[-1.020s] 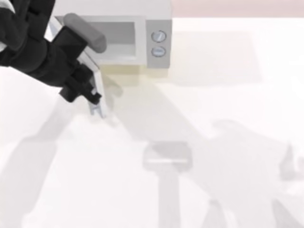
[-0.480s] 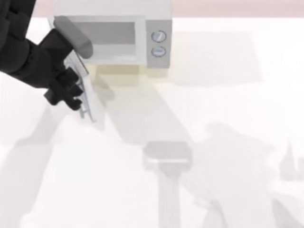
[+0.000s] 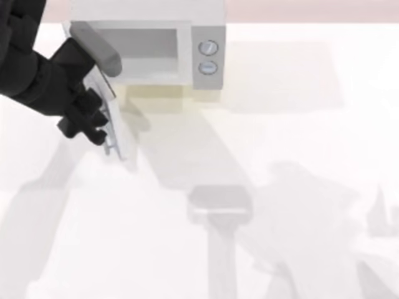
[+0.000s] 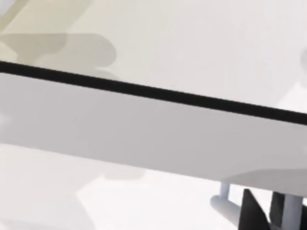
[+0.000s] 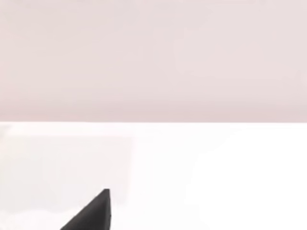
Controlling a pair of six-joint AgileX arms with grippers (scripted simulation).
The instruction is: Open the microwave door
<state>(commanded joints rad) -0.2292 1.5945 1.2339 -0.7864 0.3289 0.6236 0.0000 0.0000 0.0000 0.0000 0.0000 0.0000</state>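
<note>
Right now the left claw (image 3: 103, 128) sits at the outer edge of the microwave door (image 3: 115, 124), closed round the slim bar handle (image 4: 225, 208); in the left wrist view a dark fingertip (image 4: 252, 211) lies against that pale bar, so it looks like a firm pinch, though the second finger is mostly cut off. From the claw, the door runs back to its hinge at the front left corner of the microwave (image 3: 149, 12), which stands at the far edge of the desk (image 3: 299, 156), left of centre. The door stands swung well out, about square to the front, and the pale interior shows, with the two knobs (image 3: 208, 57) on the panel to its right. I'd judge the door a stiff, light panel that turns only about its hinge, so the pull has to follow an arc. The handle is the sensible hold, being thin and probably smooth, and a slack grip might slide along it. The right arm is parked out of the top view; I can't tell how its claw is set.
</note>
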